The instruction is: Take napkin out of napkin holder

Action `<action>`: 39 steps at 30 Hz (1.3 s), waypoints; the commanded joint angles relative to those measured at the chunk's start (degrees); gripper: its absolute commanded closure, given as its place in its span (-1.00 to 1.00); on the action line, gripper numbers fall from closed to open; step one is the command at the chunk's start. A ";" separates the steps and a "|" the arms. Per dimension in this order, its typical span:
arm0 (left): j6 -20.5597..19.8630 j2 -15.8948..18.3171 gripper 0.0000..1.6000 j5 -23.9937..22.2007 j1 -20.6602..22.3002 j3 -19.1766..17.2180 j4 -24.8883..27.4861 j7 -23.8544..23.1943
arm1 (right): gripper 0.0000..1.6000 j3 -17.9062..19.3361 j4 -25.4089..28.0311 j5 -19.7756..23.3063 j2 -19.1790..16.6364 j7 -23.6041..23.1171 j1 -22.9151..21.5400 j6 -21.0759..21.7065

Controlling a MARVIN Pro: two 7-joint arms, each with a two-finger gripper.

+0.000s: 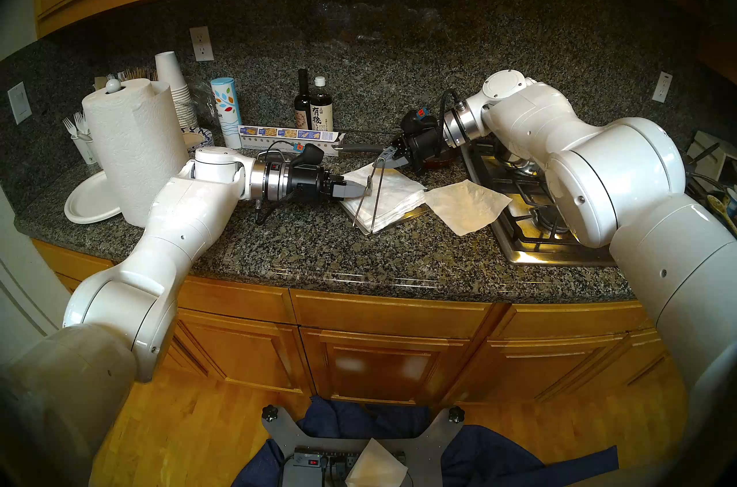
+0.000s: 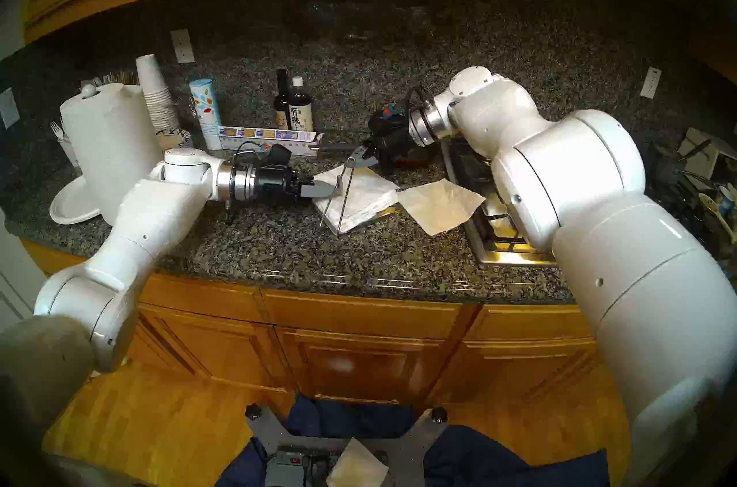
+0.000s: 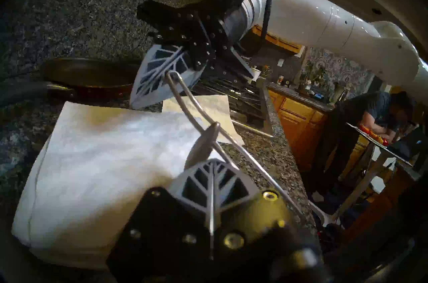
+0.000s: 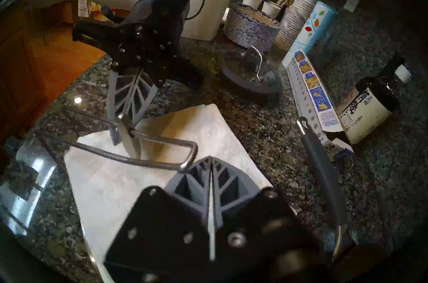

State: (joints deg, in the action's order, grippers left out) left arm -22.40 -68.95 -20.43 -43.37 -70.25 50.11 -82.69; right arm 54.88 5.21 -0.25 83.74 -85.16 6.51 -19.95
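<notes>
Wire arm (image 1: 378, 191) propped by closed right end effector (image 1: 389, 158) & left end effector (image 1: 361, 191), both empty; slip = snaps onto stack (image 1: 393, 201).

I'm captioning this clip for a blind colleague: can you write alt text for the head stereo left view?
Two white robot arms meet over a napkin holder on a granite counter, the left gripper and right gripper both shut at its raised wire arm. One loose napkin lies beside the stack, overlapping the stove.
</notes>
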 commanded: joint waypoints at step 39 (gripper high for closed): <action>1.50 -6.47 1.00 -2.78 9.37 -2.24 -9.23 -2.31 | 0.62 0.52 0.61 0.33 -1.65 0.16 -1.61 -0.63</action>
State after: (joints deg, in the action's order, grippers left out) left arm -20.68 -73.93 -22.06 -38.79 -71.48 41.98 -84.36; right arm 55.10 5.17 -0.21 82.86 -84.39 6.98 -20.96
